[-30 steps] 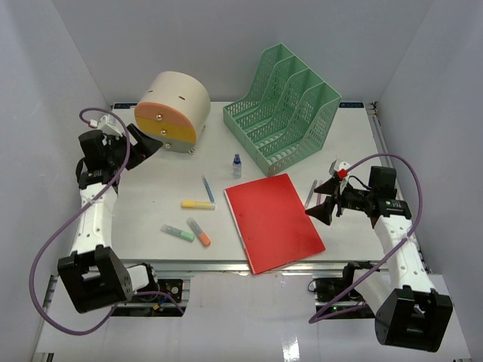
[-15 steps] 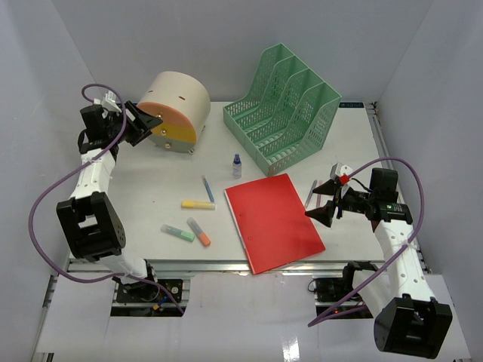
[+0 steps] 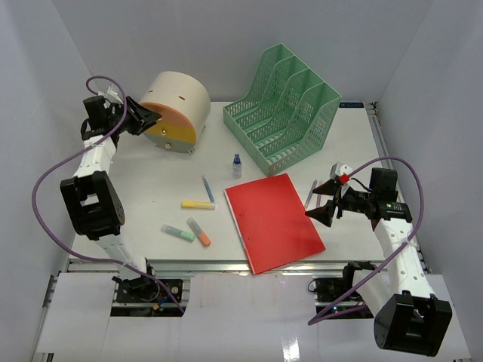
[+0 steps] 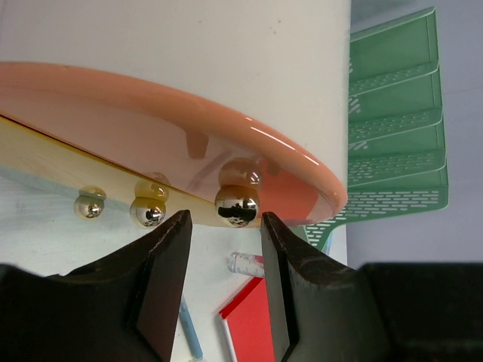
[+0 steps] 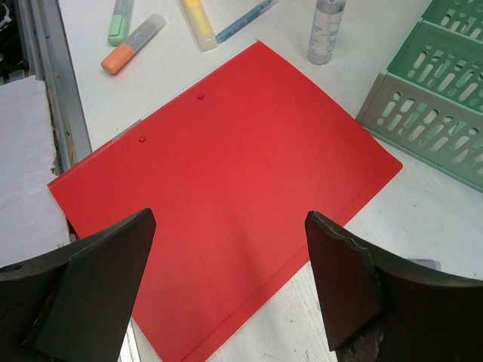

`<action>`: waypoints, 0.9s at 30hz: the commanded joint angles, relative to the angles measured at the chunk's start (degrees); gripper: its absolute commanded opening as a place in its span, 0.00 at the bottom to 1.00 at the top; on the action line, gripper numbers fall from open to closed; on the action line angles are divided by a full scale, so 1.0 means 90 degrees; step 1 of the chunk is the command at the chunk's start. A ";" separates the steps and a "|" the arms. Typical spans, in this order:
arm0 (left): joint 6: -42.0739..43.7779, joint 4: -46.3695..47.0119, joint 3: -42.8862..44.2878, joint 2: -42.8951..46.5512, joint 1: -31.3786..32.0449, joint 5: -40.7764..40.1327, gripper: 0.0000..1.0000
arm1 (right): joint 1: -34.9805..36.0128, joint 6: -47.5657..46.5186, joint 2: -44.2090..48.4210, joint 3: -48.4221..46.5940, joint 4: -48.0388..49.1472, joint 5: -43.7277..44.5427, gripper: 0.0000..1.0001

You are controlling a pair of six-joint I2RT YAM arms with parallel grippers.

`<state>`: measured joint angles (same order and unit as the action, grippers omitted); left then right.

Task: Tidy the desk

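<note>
the white desk (image 3: 143, 188) spans the booth, with the arms at its near edge. at the back stand a green file rack (image 3: 283, 105) and a beige drawer box (image 3: 179, 102). a red folder (image 3: 273, 220) lies right of centre. the right gripper (image 3: 323, 200) gapes wide over the folder's right edge. the left gripper (image 4: 225, 219) is half-open, straddling a gold knob (image 4: 237, 206).

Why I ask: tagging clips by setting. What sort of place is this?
Likely a robot lab staged as an office: white walls box in a desk carrying a green file rack, a red folder and yellow highlighter.
</note>
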<state>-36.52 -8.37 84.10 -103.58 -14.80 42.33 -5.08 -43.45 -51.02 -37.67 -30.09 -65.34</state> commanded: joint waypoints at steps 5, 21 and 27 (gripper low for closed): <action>-0.0091 0.0091 0.0421 -0.0237 0.0068 0.0347 0.52 | -0.0041 -0.0075 -0.0087 -0.0010 -0.0020 -0.0185 0.87; -0.0033 0.0012 0.0259 -0.0061 0.0111 0.0247 0.18 | -0.0051 -0.0066 -0.0073 0.0006 -0.0025 -0.0182 0.87; 0.0183 0.0051 -0.0745 0.0988 0.0081 -0.0077 0.15 | -0.0060 -0.0057 -0.0043 0.0016 -0.0045 -0.0222 0.87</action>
<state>-37.63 -7.15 82.59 -103.66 -14.09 43.95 -5.26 -43.72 -51.81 -37.67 -30.10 -65.37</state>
